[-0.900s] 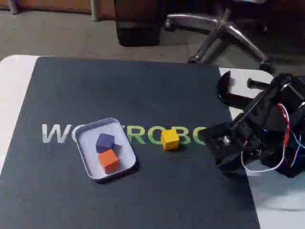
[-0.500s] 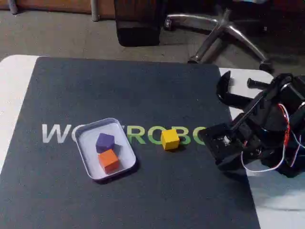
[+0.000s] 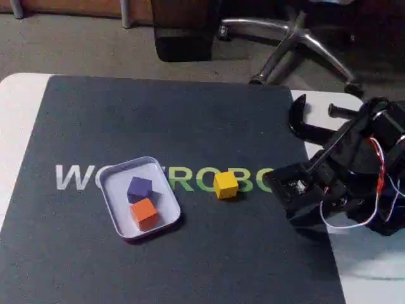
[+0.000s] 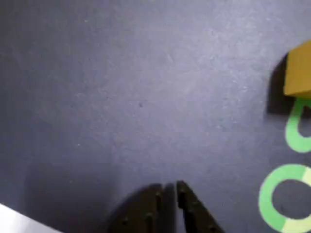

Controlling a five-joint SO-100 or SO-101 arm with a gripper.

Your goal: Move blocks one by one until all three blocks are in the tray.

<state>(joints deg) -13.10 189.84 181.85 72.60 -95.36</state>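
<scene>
The black arm sits folded low at the right edge of the dark mat [image 3: 190,126] in the fixed view, red and white wires looping along its side. In the wrist view the tool [image 4: 170,187] points at the mat from the bottom edge, its two dark fingertips pressed nearly together with a thin slit between them, holding nothing.

Black arm [image 3: 342,171], red and white cables
</scene>
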